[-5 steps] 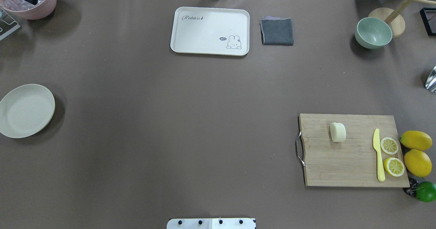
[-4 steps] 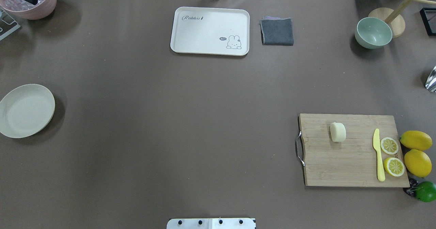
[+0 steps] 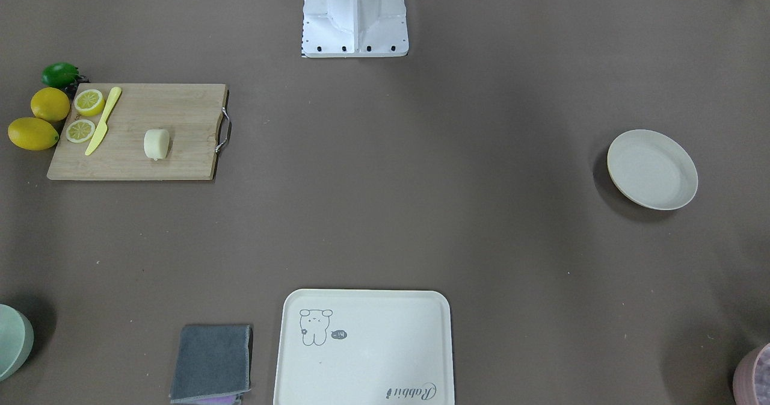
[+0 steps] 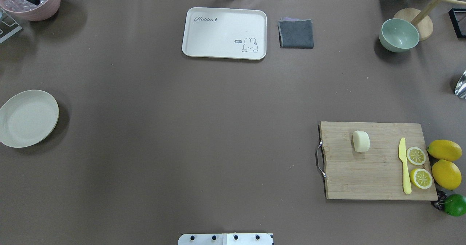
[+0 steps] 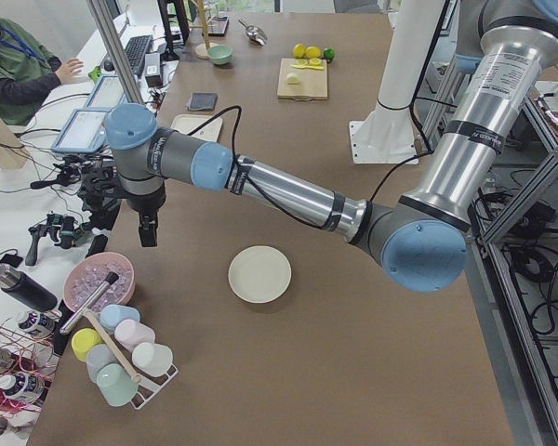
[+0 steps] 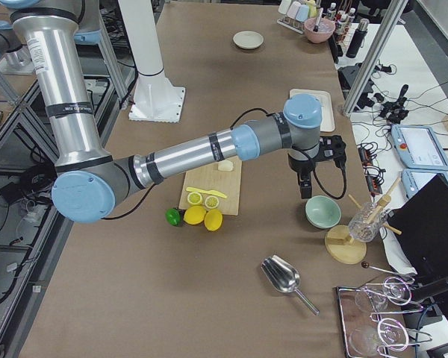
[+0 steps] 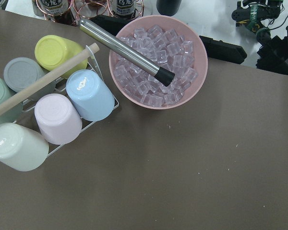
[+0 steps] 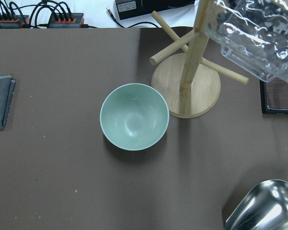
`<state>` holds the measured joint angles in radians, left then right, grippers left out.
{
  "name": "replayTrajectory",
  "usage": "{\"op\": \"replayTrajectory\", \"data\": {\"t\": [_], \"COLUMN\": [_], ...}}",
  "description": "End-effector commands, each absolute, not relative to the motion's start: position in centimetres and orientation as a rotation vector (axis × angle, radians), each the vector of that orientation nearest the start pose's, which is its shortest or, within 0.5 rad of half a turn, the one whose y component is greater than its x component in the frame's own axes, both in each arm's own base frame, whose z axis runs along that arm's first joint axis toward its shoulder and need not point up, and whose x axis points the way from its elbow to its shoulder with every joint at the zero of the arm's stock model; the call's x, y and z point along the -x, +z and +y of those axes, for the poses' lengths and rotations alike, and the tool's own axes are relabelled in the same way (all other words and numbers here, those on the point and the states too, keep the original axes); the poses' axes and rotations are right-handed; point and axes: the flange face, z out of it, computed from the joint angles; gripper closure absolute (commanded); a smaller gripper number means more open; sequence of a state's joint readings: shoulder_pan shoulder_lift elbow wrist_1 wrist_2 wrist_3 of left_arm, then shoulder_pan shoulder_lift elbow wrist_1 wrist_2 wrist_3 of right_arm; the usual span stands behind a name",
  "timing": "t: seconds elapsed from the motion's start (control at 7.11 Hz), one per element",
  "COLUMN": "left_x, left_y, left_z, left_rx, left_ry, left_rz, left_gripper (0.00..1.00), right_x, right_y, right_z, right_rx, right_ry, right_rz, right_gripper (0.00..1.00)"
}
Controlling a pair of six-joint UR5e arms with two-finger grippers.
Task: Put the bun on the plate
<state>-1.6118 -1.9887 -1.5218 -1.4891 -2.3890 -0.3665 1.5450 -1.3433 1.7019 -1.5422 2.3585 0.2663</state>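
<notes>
My right claw (image 6: 305, 194) hangs over the far right corner of the table, and its wrist camera looks straight down on the green bowl (image 8: 134, 116). None of its fingers come into that view. It shows only in the side view, so I cannot tell how far it is open. It does not hold the bun (image 4: 361, 141), which lies free on the cutting board (image 4: 364, 176). The bun is back toward my base from that claw and a little toward the middle of the table, well apart from the knife (image 4: 403, 166) and the lemon halves (image 4: 416, 155) at the board's outer end. It lies on its side, and from above its longer side seems to run toward and away from me, so I judge a grip across the short way would suit. Its exact shape is hard to make out. My right arm is clearly the nearer one to it. My left claw (image 5: 147, 237) hangs at the far left corner by the pink bowl (image 7: 156, 107) of ice, and its opening is equally impossible to judge. The plate (image 4: 27, 118) sits bare at my left edge with the whole width of the table between it and the bun. The overhead view cuts off its outer rim.
</notes>
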Motion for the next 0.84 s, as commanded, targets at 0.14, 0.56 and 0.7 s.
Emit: {"op": "replayTrajectory", "data": {"t": [0.14,0.56,0.7], "left_x": [8.3,8.1,8.1], "left_y": [42.0,44.6,44.8], "left_z": [-66.3,-65.4,-65.4], "left_rx": [-0.237,-0.215,-0.222], "left_ry": [-0.200,-0.214,-0.208], "left_rz": [0.851,0.857,0.858], "left_gripper": [0.02,0.02,0.02], "right_x": [-4.8,-4.6,-4.6], "right_y": [46.2,46.4,46.3], "right_z": [-58.5,-58.5,-58.5], "right_rx": [-0.258,-0.251,-0.251], "right_ry": [0.070,0.072,0.073], "right_rz": [-0.821,-0.821,-0.823], "right_gripper": [0.00,0.00,0.00]}}
